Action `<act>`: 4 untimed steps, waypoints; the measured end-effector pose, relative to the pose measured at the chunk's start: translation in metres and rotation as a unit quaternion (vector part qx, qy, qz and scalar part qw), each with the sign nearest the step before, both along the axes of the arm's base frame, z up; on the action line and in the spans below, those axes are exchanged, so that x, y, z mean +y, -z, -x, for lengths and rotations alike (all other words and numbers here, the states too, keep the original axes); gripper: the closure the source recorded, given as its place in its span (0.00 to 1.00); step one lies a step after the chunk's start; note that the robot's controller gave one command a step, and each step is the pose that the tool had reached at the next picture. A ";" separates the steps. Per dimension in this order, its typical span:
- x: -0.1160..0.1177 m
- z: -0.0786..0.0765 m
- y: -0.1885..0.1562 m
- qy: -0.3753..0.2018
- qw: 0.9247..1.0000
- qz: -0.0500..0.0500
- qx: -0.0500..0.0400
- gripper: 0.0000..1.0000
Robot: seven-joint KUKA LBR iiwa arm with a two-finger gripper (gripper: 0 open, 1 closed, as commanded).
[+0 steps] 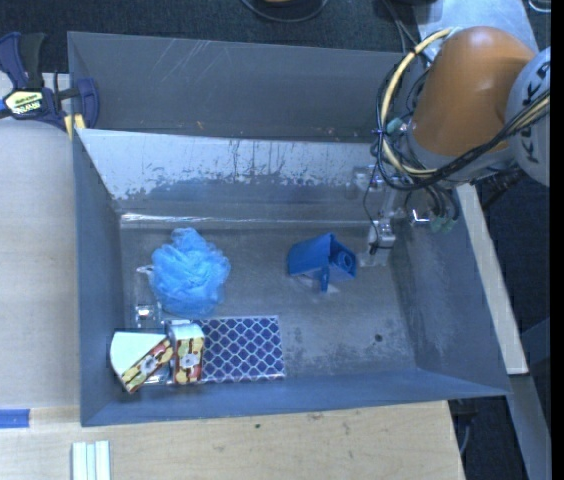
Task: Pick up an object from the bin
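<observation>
Blue pouf [190, 271] mid-left; patterned blue pad [245, 348], yellow-red pkg [147, 358] front-left.

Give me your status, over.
Gripper down at bin right side. Blue plastic piece on the floor beside it. Blue mesh puff at left, clear.

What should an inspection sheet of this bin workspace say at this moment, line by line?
Surface: grey metal bin, far wall scratched, no spill seen.
Job's things: blue plastic piece at the floor's middle, nearest the gripper; blue mesh sponge to its left.
Clutter: blue-and-white patterned pouch and yellow-red box by the near wall.
Grippers: gripper low in the bin, just right of the blue plastic piece; whether they touch, cannot tell.
Cables: yellow and black cables looped about the wrist, over the right wall.
Surroundings: dark floor beyond the far wall.
</observation>
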State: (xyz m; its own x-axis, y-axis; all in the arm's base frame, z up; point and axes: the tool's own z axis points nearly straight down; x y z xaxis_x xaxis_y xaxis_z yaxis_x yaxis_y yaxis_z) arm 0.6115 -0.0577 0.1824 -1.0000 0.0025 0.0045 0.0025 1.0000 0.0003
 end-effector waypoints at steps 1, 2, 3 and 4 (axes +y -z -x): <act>0.000 -0.002 -0.005 -0.001 1.000 0.000 -0.004 0.00; 0.046 -0.006 0.096 0.026 1.000 0.000 0.001 0.00; 0.034 0.002 0.102 0.012 1.000 -0.002 -0.010 1.00; 0.034 0.002 0.102 0.011 1.000 -0.002 -0.010 1.00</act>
State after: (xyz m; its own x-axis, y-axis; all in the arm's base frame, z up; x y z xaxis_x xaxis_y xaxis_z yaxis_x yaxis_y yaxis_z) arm 0.6099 -0.0237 0.0801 -0.9996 0.0253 -0.0151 0.0253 0.9997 0.0041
